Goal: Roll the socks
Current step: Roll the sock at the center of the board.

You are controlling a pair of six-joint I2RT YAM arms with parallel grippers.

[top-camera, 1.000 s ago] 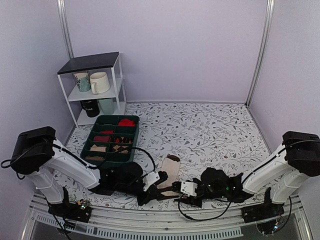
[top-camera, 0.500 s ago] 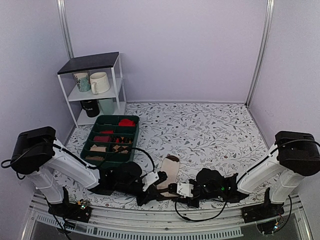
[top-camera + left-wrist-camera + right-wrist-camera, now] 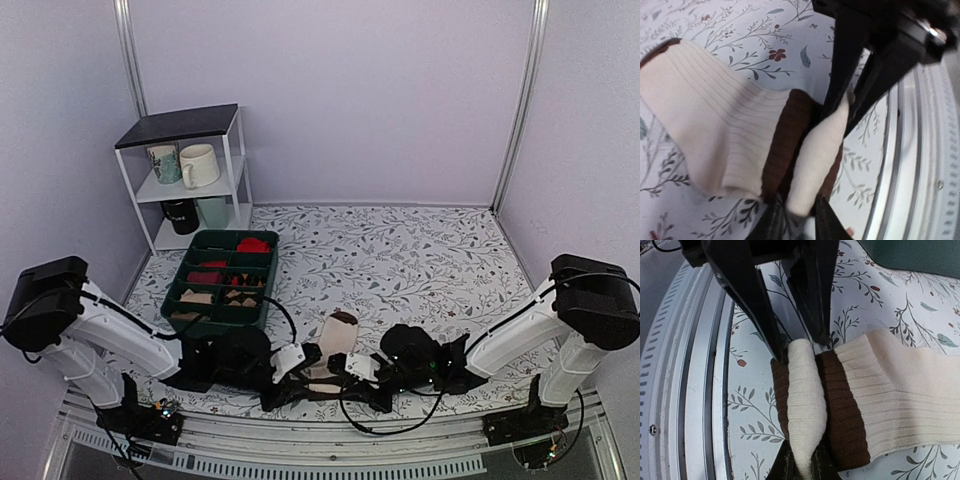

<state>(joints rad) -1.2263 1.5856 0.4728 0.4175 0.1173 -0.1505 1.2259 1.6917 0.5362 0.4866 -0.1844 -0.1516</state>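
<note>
place: looks like a robot lab test booth, not a home | walls: plain lilac panels point(image 3: 380, 100), silver metal corner posts point(image 3: 520, 100) | near edge: aluminium rail point(image 3: 250, 452) carrying two black-and-white robot arms point(image 3: 120, 325) | props: floral-print tablecloth point(image 3: 420, 260), small white shelf rack point(image 3: 180, 127) far left

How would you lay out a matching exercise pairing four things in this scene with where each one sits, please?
Things:
1. socks
2. cream mug
3. black mug
4. green tray

Places:
A. bottom shelf of the rack
B. on the floral cloth, next to the rack
C. pinched by the right gripper
D. middle shelf of the rack

Pairs: 1-C; 2-D; 3-A; 4-B
</note>
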